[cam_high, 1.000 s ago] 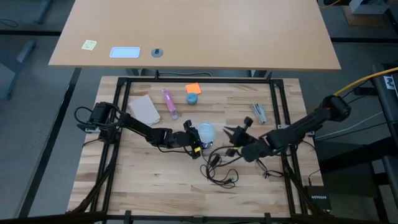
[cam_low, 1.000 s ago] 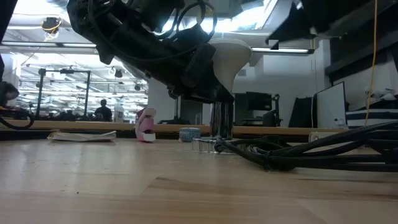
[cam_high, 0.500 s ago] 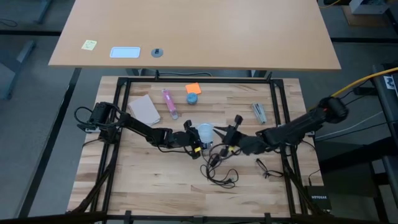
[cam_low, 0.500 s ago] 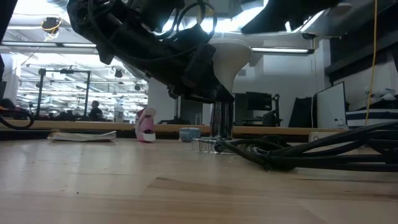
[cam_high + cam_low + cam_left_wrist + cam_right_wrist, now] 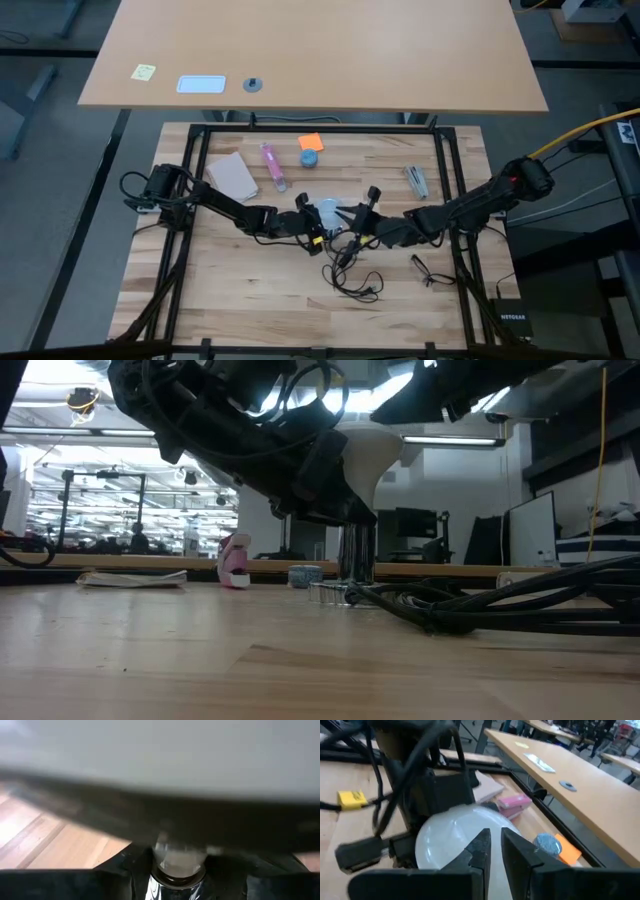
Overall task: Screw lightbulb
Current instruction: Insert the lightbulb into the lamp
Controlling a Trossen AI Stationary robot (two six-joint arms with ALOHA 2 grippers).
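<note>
Your lightbulb point(image 5: 326, 211) stands upright on its silver socket point(image 5: 355, 556) near the middle of the tabletop point(image 5: 250, 290), with a tangle of black cord point(image 5: 352, 277) just beside it. Your left hand point(image 5: 310, 222) is clamped on the bulb's narrow neck. Your right hand point(image 5: 355, 215) hovers right at the bulb's far side from the left one, fingers point(image 5: 481, 851) nearly together with a slim gap, gripping nothing. Beyond the bulb lies a small blue round object point(image 5: 309, 158).

Even overhead light, backlit glare in low view, blurred left wrist close-up.
</note>
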